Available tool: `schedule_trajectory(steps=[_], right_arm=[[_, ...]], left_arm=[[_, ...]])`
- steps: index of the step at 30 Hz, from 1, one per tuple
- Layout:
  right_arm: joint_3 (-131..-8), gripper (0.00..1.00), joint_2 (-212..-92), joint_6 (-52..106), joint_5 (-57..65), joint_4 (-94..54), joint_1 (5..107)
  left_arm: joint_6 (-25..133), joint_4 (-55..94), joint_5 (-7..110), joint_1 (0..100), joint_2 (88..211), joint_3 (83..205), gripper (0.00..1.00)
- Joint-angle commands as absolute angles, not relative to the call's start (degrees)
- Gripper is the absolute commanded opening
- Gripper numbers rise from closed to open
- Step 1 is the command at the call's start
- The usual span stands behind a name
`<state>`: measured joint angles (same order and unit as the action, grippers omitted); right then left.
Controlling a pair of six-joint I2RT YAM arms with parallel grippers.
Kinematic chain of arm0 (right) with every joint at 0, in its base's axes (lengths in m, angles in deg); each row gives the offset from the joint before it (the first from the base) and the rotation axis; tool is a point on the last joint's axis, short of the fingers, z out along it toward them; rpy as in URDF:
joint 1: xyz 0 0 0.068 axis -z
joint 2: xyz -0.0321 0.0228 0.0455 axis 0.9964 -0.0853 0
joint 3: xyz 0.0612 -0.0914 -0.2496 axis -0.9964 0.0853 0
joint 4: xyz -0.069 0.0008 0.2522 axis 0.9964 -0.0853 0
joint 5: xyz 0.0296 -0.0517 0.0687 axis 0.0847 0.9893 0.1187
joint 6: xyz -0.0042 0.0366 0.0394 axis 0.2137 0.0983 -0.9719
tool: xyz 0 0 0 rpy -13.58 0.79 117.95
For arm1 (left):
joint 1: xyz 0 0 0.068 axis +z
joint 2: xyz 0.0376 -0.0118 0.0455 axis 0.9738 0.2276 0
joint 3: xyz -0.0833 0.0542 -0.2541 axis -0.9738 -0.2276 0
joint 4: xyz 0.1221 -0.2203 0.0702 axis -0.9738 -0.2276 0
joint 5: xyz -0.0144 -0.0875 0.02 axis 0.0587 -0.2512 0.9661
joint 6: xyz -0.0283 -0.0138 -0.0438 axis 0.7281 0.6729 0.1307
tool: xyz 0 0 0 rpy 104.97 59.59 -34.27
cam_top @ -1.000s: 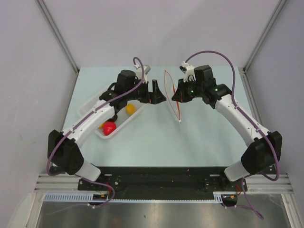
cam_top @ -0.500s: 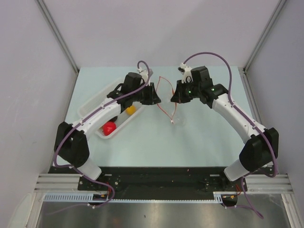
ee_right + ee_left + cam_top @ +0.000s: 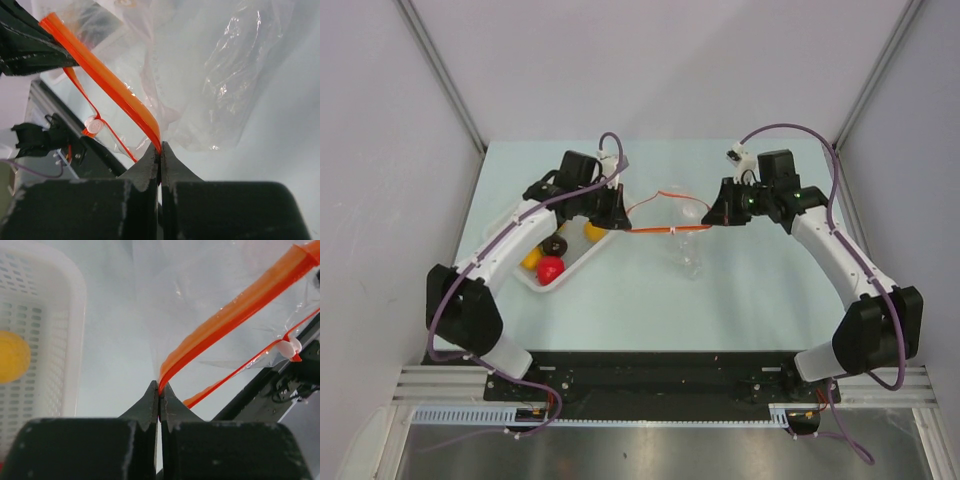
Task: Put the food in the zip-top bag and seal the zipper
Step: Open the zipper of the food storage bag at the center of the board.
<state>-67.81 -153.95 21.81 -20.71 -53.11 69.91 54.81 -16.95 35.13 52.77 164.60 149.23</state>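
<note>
The clear zip-top bag (image 3: 685, 252) hangs between my two grippers above the table. Its orange zipper (image 3: 665, 229) is stretched out level between them. My left gripper (image 3: 623, 222) is shut on the strip's left end (image 3: 235, 310), and my right gripper (image 3: 708, 222) is shut on its right end (image 3: 100, 75). A small white end piece (image 3: 289, 346) sits on the thinner strip (image 3: 93, 125). The food lies in the white basket (image 3: 523, 215): a yellow piece (image 3: 592, 232), a dark one (image 3: 555, 246), a red one (image 3: 550, 268). I see no food inside the bag.
The white perforated basket (image 3: 50, 340) sits at the left of the table, just beside my left gripper, with a yellow piece (image 3: 12, 356) in it. Grey walls close in the table at the back and both sides.
My left gripper has shut on the orange strip. Both arms then drew apart, turning the bag's mouth from a near-upright line at the right gripper to a taut level one.
</note>
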Motion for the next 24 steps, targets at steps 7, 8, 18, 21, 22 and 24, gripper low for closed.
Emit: schedule_trajectory(steps=[7,8,18,21,22,24], right_arm=[[-62.0,0.0,-158.0,19.4,-24.5,-47.1,68.9],[-62.4,0.0,-159.0,19.3,-24.1,-47.2,68.7],[-66.9,0.0,-165.3,18.5,-23.1,-46.8,67.8],[-67.0,0.0,-166.2,17.9,-23.3,-46.5,67.2],[-66.9,0.0,-166.4,17.6,-23.3,-46.4,67.1],[-66.7,0.0,-167.0,17.2,-23.4,-46.3,66.9]], left_arm=[[41.3,-35.2,39.2,53.7,161.9,155.5,0.0],[41.3,-34.3,39.4,53.7,162.6,155.3,0.0],[42.7,-26.3,37.9,55.7,166.3,155.0,0.4],[38.2,-26.8,34.1,57.3,163.5,155.6,0.78],[37.3,-27.5,32.2,58.3,162.0,155.8,0.94],[36.2,-26.4,29.6,62.3,160.0,155.3,1.0]])
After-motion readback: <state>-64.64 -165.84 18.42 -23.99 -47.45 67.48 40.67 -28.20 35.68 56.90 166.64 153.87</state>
